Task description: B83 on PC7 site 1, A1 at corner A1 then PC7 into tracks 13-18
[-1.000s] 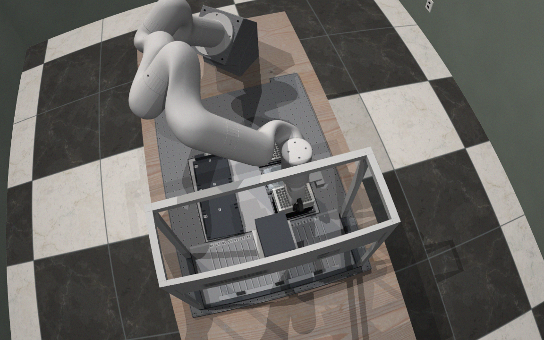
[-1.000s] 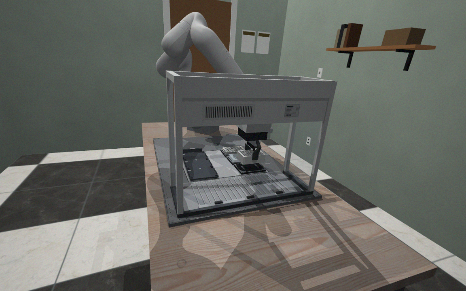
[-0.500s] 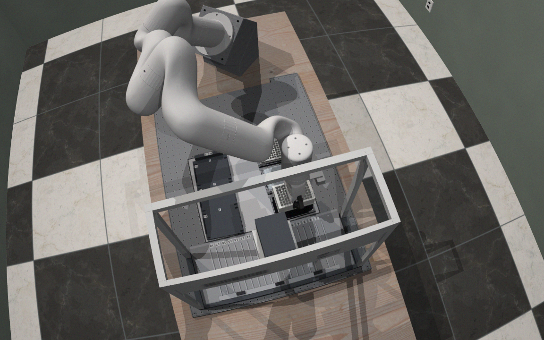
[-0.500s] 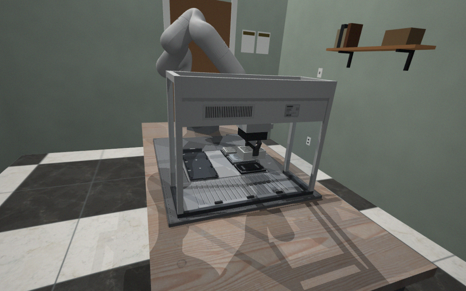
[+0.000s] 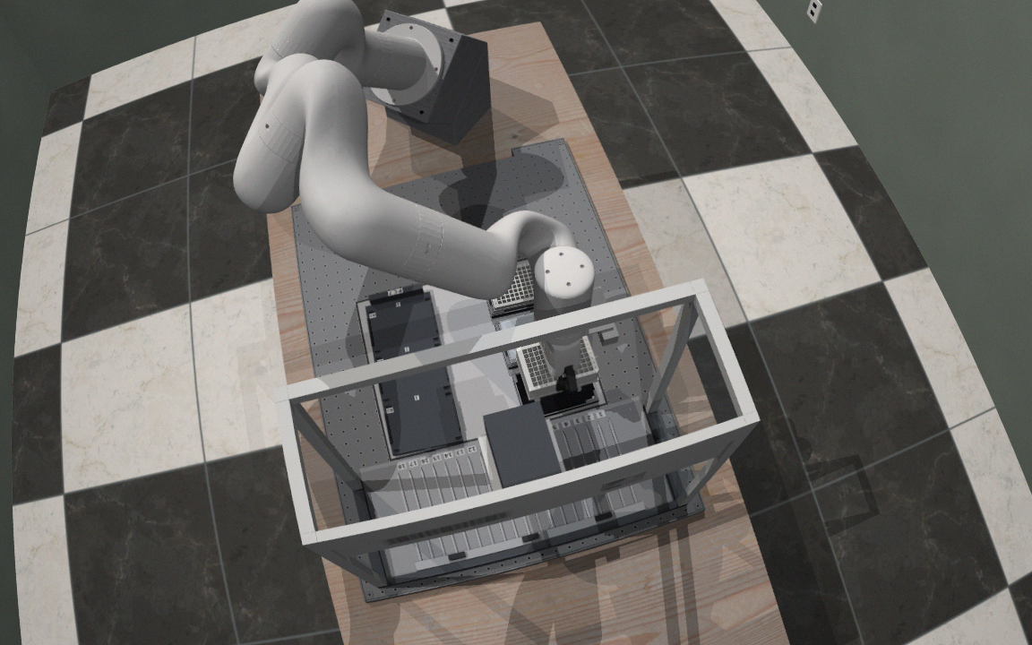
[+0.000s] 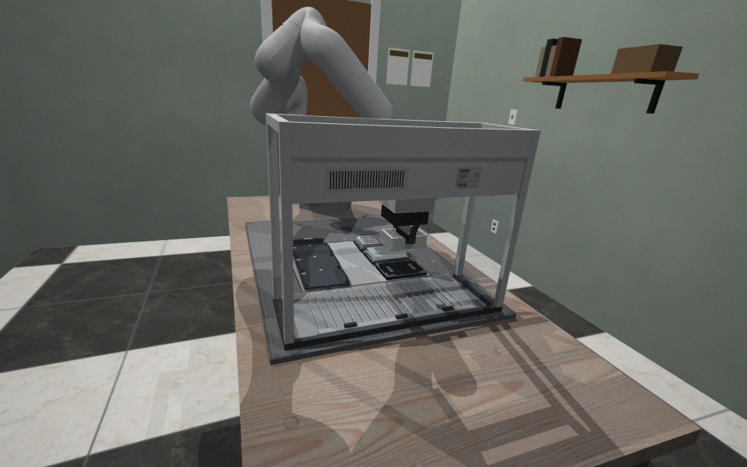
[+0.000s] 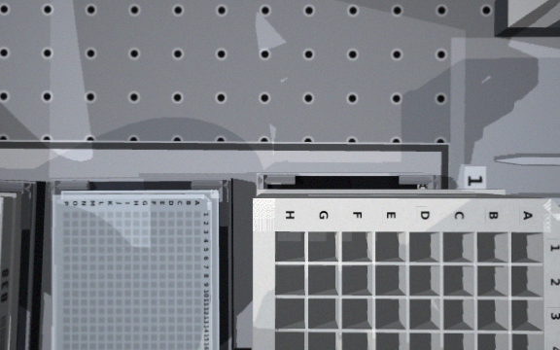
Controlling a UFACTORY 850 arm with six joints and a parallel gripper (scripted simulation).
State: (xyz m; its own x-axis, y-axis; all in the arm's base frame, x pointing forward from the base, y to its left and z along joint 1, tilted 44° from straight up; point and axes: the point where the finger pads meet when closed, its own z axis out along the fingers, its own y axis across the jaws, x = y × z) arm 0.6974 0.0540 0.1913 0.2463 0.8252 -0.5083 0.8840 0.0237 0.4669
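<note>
Above nest S3, you've got the white square-welled deep-well block B83 clamped in the black two-finger gripper.
The long dark plate carrier PC7 lies well off to the gripper's side across the pale apron, lengthwise toward the rails.

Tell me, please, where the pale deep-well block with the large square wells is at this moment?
The pale deep-well block is clamped in the black gripper, lifted above its dark nest, beside the fine-grid 384-well plate.
</note>
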